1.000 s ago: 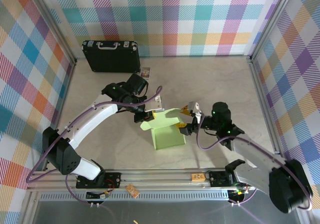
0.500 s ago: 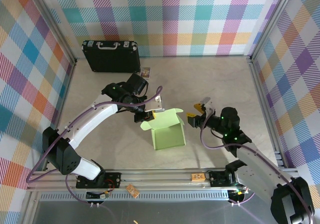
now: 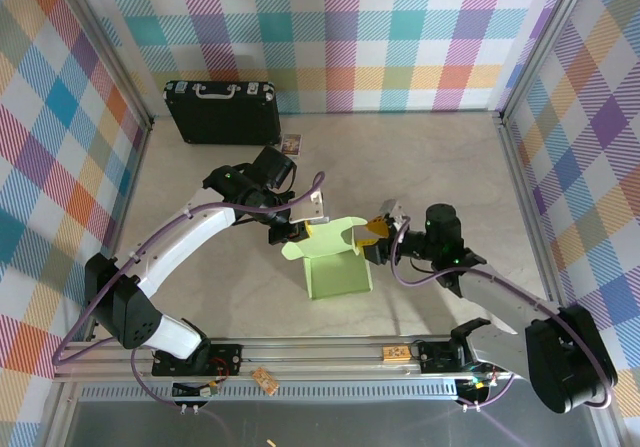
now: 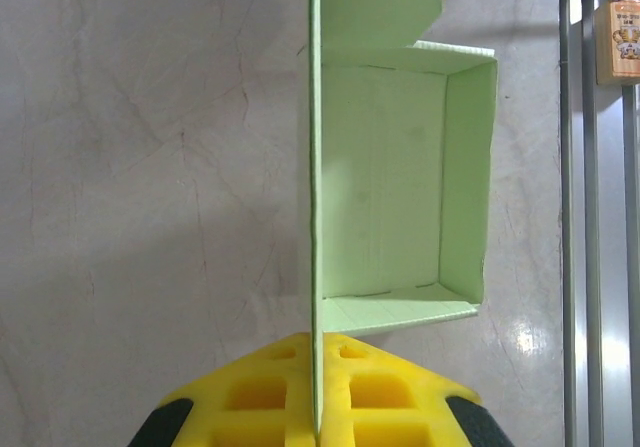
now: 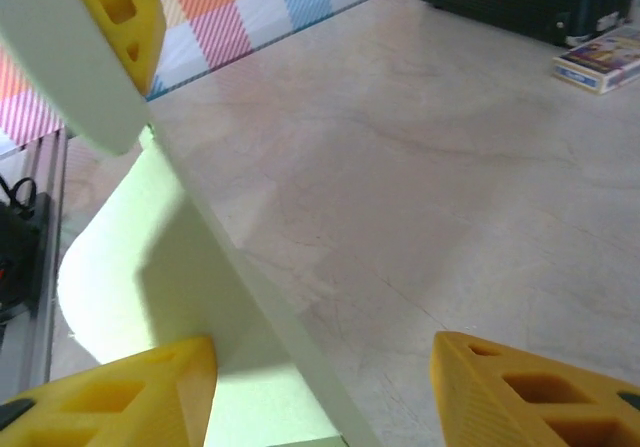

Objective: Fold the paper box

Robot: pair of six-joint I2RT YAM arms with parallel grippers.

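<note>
The paper box (image 3: 338, 272) is pale green card, a shallow open tray standing on the table with a raised back wall and rounded tabs. My left gripper (image 3: 291, 233) is shut on the left end of that back wall. In the left wrist view its yellow fingers (image 4: 250, 392) pinch the thin card edge, and the open box (image 4: 400, 187) spreads beyond them. My right gripper (image 3: 376, 239) is at the box's right back corner, open. In the right wrist view its jaws straddle a raised wall of the box (image 5: 250, 297), with the left finger (image 5: 110, 397) against the card.
A black case (image 3: 221, 110) with a silver handle stands at the back left, with a small picture card (image 3: 291, 144) beside it. The arms' mounting rail (image 3: 330, 352) runs along the near edge. Plaid walls close in the table on three sides.
My right gripper pulled off to the right, then came back to the box's right back corner with narrower jaws. The left gripper kept its grip and stayed still.
</note>
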